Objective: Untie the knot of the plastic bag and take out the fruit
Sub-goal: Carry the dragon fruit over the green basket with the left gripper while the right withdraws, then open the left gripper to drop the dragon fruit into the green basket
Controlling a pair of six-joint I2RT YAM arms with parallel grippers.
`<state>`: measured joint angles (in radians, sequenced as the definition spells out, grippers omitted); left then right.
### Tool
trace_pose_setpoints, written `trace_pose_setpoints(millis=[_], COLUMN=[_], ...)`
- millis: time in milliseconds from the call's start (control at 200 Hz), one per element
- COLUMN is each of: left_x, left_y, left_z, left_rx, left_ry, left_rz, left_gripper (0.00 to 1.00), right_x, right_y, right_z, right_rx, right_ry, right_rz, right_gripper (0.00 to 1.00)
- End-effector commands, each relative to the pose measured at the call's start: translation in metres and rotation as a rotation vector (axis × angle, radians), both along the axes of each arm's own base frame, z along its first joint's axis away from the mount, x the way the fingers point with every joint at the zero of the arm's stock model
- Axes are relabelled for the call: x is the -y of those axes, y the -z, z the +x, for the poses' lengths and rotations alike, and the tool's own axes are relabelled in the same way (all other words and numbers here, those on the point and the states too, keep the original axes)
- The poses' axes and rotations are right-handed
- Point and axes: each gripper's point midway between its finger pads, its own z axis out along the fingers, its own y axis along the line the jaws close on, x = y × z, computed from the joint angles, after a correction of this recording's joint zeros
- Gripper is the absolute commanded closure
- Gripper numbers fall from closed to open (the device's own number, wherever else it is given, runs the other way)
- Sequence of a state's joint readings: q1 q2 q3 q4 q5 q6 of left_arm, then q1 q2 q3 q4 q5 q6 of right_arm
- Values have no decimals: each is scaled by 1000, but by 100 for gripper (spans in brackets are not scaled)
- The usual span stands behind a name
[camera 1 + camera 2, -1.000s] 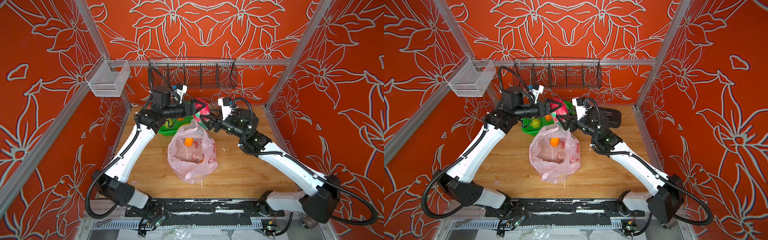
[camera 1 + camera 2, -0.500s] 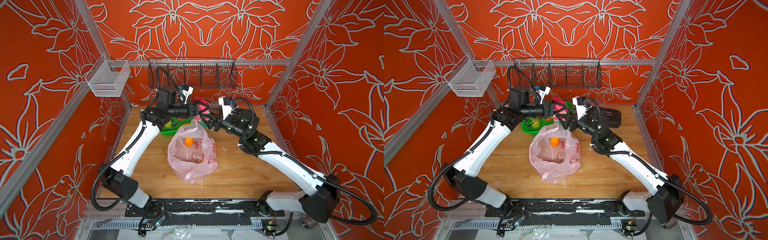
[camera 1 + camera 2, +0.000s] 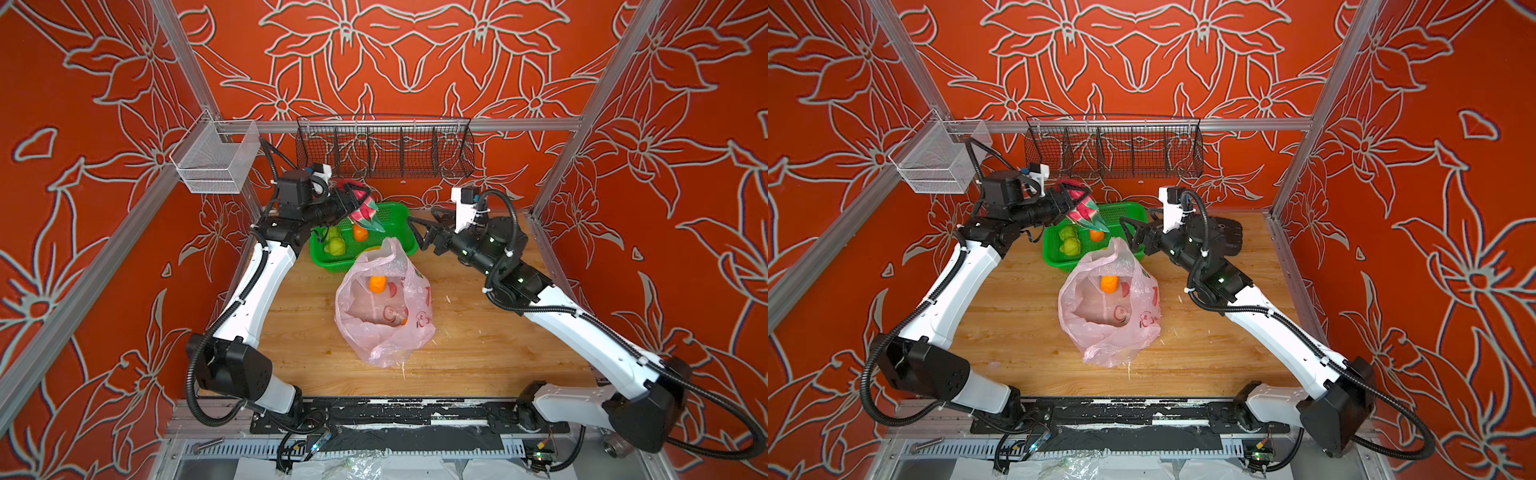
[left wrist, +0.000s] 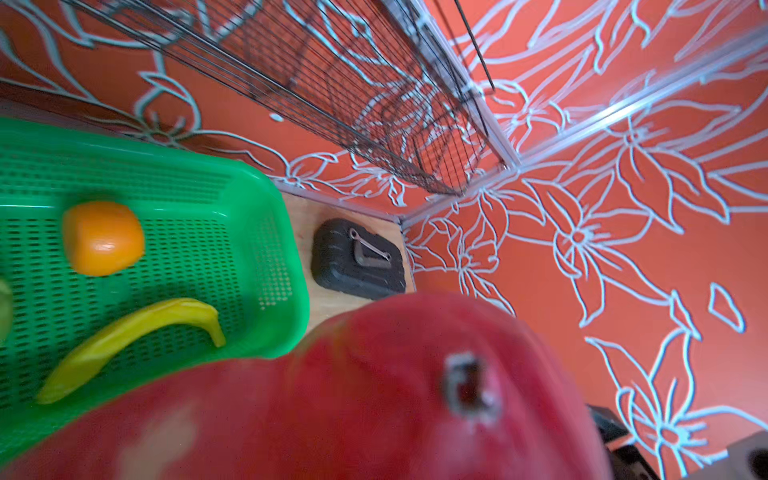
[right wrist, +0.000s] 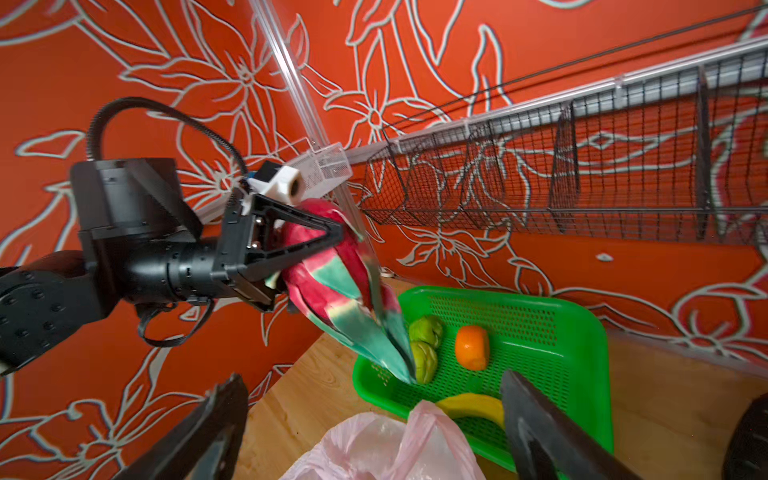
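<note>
Two things differ from a second ago. Then both grippers met at the dragon fruit above the bag's mouth. Now the right gripper [image 3: 417, 233] has let go and backed off to about 1 o'clock of the plastic bag [image 3: 384, 320], its jaws spread wide with nothing between them. The left gripper [image 3: 355, 198] has narrowed onto the dragon fruit [image 5: 332, 282] and carries it alone, fingers pressed on its red body, green tips pointing down over the green basket [image 3: 397, 214] at the bag's 12 o'clock. This reads as a handover just finished, with the fruit hanging ready to be dropped.

In the basket lie two green apples [image 3: 336, 243], an orange [image 3: 360, 232] and a banana [image 4: 133, 332]. The bag sits slumped in the middle of the wooden table [image 3: 478, 340], its mouth gaping toward 12 o'clock. No knot shows and one loose handle loop [image 3: 390, 248] stands up at the rim, so I judge the untying done. One orange round [image 3: 377, 284] sits inside near the mouth — fruit left to fetch. A smaller orange patch deeper in may be another fruit or only print; I cannot tell.

Next, I judge, the left jaws should open over the basket — and the free right gripper is well placed to reach into the bag again.
</note>
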<state>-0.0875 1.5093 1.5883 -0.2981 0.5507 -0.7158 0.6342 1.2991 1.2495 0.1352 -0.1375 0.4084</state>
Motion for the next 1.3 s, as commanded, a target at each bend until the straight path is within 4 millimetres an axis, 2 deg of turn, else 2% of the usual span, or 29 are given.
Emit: trace_pose_setpoints(millis=[0, 125, 160, 220, 295, 370, 455, 530, 641, 796, 931, 1026, 1081, 1176, 1291], left_x=[-24, -50, -54, -60, -64, -66, -67, -69, -71, -66, -54, -42, -33, -20, -4], left_y=[-33, -13, -8, 2, 14, 26, 42, 58, 81, 108, 133, 146, 151, 157, 170], left_z=[3, 13, 15, 18, 21, 23, 27, 31, 39, 52, 67, 79, 86, 100, 118], left_rx=[99, 45, 32, 6, -27, -52, -84, -119, -168, -223, -277, -294, -290, -278, -291], left_ry=[-66, -121, -128, -138, -146, -153, -161, -173, -199, -189, -166, -137, -127, -121, -114], left_rz=[-84, -146, -171, -202, -213, -214, -216, -215, -233, -252, -236, -250, -253, -228, -208], left_gripper=[44, 44, 44, 44, 45, 46, 47, 48, 51, 56, 57, 59, 59, 59, 60], right_x=[-6, -31, -40, -53, -60, -64, -67, -65, -55, -28, -2, 10, 12, 8, 5], right_y=[51, 86, 104, 122, 154, 185, 218, 243, 275, 314, 330, 331, 326, 312, 284], right_z=[26, 45, 48, 54, 59, 58, 46, 31, 6, -22, -34, -36, -37, -37, -33], right_rx=[-214, -371, -429, -487, -551, -591, -628, -649, -678, -737, -763, -764, -757, -731, -681], right_ry=[63, 25, 0, -36, -36, -51, -79, -106, -123, -105, -58, -16, -8, -12, 11], right_rz=[-67, -155, -200, -249, -318, -389, -476, -537, -623, -758, -854, -885, -877, -826, -745], right_gripper=[5, 7, 8, 10, 12, 21, 35, 42, 44, 45, 44, 42, 39, 27, 14])
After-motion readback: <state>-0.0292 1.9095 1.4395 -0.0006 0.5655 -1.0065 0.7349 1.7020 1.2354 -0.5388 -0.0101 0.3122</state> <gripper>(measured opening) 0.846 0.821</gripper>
